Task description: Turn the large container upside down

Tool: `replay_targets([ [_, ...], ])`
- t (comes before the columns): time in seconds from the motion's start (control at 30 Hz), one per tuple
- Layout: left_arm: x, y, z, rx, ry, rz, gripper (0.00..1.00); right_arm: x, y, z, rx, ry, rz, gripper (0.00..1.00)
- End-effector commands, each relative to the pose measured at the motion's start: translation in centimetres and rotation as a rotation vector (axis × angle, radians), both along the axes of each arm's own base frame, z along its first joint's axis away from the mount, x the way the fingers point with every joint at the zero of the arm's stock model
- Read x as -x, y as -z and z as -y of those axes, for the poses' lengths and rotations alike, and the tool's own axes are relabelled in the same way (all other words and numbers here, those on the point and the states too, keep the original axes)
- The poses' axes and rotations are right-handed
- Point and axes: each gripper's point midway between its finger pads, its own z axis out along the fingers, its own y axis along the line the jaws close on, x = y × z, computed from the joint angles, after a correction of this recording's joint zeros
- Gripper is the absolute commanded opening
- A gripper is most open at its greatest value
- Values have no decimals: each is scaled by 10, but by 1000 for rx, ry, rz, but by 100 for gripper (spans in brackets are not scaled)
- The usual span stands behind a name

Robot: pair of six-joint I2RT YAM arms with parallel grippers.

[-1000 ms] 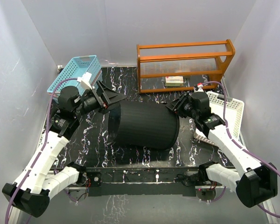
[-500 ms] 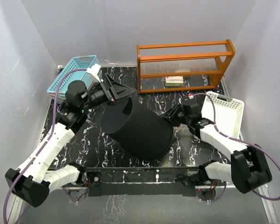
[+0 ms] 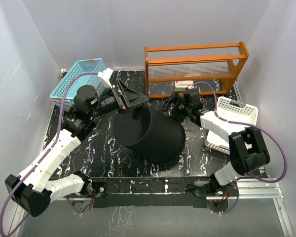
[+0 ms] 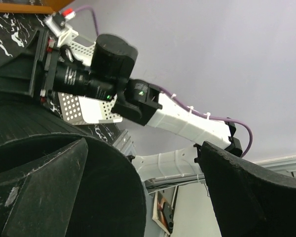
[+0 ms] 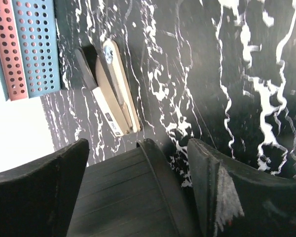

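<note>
The large container (image 3: 150, 133), a black ribbed bucket, stands mid-table with its wide rim up and leaning to the back left, its flat base low at the front right. I cannot tell whether the base lies flat. My left gripper (image 3: 133, 98) is open at the rim's far edge; in its wrist view the gripper (image 4: 143, 148) has one finger (image 4: 39, 192) over the black container (image 4: 19, 123). My right gripper (image 3: 173, 104) is open at the base's back right. In the right wrist view the gripper (image 5: 138, 145) straddles the container's base edge without pinching it.
An orange wooden rack (image 3: 195, 69) with a small box (image 3: 184, 85) under it stands at the back. A blue basket (image 3: 79, 76) sits back left, a white basket (image 3: 237, 118) right. A beige stapler-like tool (image 5: 111, 94) lies near stacked pink and blue baskets (image 5: 37, 44).
The container went from lying on its side to rim-up. My right gripper opened off the base and moved left and down. My left gripper followed the rim to the right.
</note>
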Motion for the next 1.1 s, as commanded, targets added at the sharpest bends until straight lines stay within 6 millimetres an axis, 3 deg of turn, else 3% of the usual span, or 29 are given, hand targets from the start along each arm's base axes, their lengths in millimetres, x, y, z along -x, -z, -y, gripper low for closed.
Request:
replay_targets([
  [0.0, 2, 24, 3, -58, 0, -75, 99, -27, -57, 14, 114, -40, 164, 85],
  [0.1, 0, 28, 7, -52, 14, -79, 99, -27, -62, 44, 222, -4, 151, 98],
  [0.23, -9, 38, 12, -81, 13, -90, 99, -25, -87, 74, 358, 51, 171, 98],
  [0.37, -16, 34, 16, -103, 19, -66, 99, -19, -129, 106, 464, 141, 241, 98],
  [0.5, -22, 17, 11, -177, -2, -5, 99, 2, -192, 122, 495, 170, 351, 98],
  [0.67, -32, 13, -12, -337, -85, 47, 99, 56, -274, 107, 391, 19, 651, 98],
  [0.77, -36, 8, -32, -376, -141, 71, 99, 102, -305, 86, 292, -143, 845, 98],
  [0.9, -39, 15, -64, -442, -220, 61, 99, 169, -316, 49, 91, -448, 983, 98],
  [1.07, -23, 39, -82, -513, -201, 34, 99, 223, -302, 31, -77, -689, 956, 98],
])
